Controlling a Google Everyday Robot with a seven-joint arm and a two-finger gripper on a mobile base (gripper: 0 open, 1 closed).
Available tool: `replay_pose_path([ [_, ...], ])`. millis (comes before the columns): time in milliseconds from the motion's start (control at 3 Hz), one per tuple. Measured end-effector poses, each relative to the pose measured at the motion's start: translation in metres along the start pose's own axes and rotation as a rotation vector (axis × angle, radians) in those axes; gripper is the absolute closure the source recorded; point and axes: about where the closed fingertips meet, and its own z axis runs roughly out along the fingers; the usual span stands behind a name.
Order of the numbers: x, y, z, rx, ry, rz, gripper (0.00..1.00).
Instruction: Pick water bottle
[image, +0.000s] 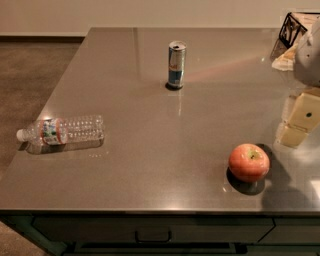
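The water bottle is a small clear ribbed plastic bottle with a white cap and a red, white and green label. It lies on its side near the left edge of the grey counter, cap pointing left. My gripper, cream-coloured, hangs over the counter at the far right edge of the view, partly cut off. It is far to the right of the bottle and nothing shows in its grasp.
A slim blue-silver can stands upright at the back centre. A red apple sits front right, just left of my gripper. A black wire rack and some paper are at the back right. Carpeted floor lies beyond the counter's left edge.
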Motion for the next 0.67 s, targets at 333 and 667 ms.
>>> replay_pose_path([
  [333, 0.0, 0.0, 0.0, 0.0, 0.0, 0.0, 0.0],
  [667, -0.039, 0.0, 0.009, -0.024, -0.061, -0.033, 0.0],
])
